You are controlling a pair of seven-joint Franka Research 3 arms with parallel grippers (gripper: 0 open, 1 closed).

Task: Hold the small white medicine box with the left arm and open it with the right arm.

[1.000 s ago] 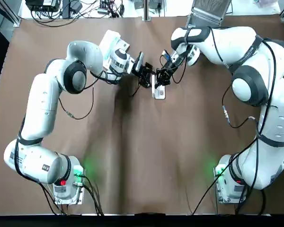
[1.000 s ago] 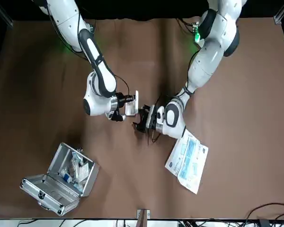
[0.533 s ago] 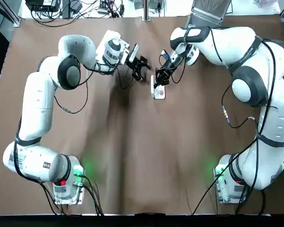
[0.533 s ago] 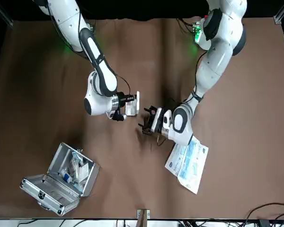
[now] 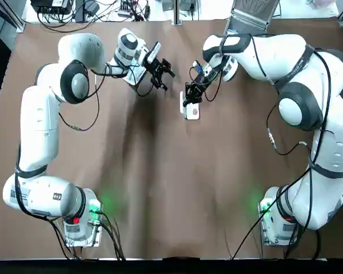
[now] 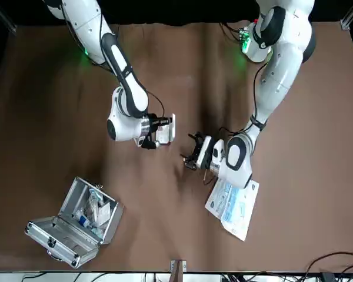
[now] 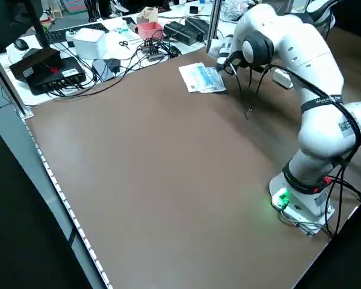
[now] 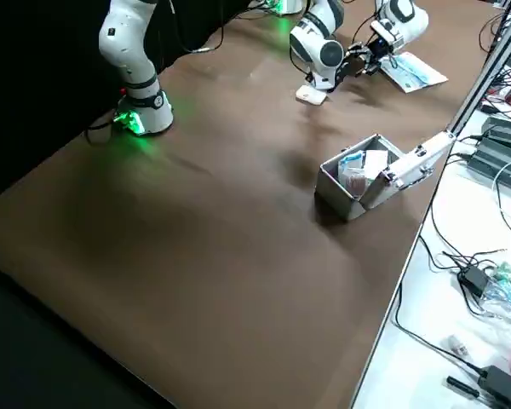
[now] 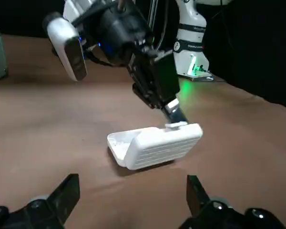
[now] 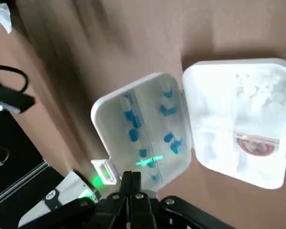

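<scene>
Pinching down tight with the right gripper (image 5: 188, 98), closed onto the little tab at the edge of the lid (image 10: 140, 138) of the white box (image 5: 192, 111). Plain to see from the left wrist: squeezing that tab between both fingertips (image 9: 171, 109) and propping the ribbed lid up at a slant over the base. Open already, then, with the lid swung out to one side of the hinge in the right wrist view and blue shapes showing on its inside. Laid bare right next to it in the base (image 10: 238, 129): pale compartments, white tablets, one round red-and-white item. Resting on the brown table (image 5: 171, 188), toward the far middle, between the two wrists.

Now over to the left gripper (image 5: 162, 73): spread wide, holding nothing, hovering near the white box on the robot's left of it. Not touching it anywhere.

Farther out, in the front view: lying flat just beside the left wrist, a printed blue-and-white leaflet (image 6: 232, 202). And well apart on the right arm's side, toward the table edge away from the robot, standing open, a metal case (image 6: 76, 220) with small packets inside.
</scene>
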